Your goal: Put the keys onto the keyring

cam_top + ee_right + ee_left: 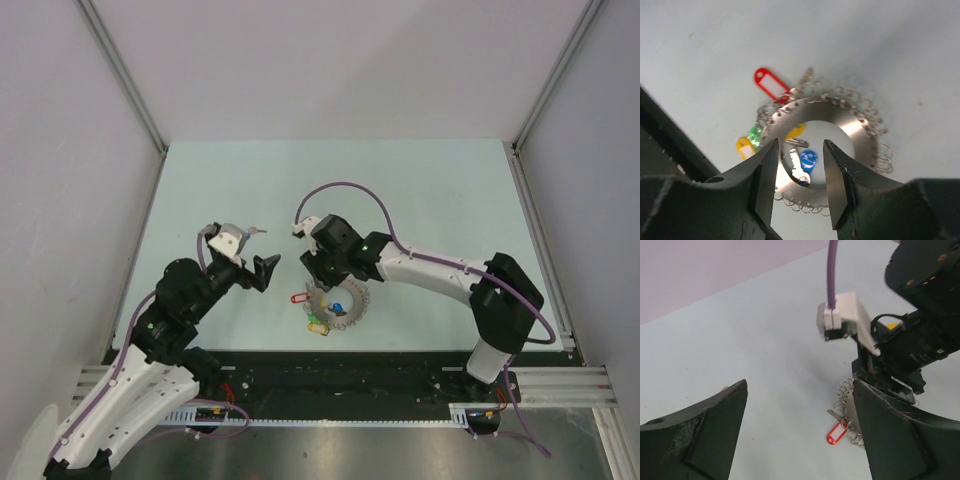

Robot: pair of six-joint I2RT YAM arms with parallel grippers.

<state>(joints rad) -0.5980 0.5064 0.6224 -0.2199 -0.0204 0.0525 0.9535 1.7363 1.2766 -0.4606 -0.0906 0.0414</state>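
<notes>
The right gripper (800, 146) hangs directly over the keyring (855, 132), jaws part open and holding nothing. The blue key (807, 161) lies inside the keyring's hole, under that gap, and seems loose. The left gripper (799, 390), spread wide and empty, hovers left of the keyring. Closing from here would meet only air. The right wrist view and the top camera both show that key; the left wrist view shows just 1 red tag (836, 432) beside the keyring.

The top camera looks down over the whole bench (200, 200) from six o'clock. Both wrist cameras sit close, sharing the keyring (862, 135) with it.
</notes>
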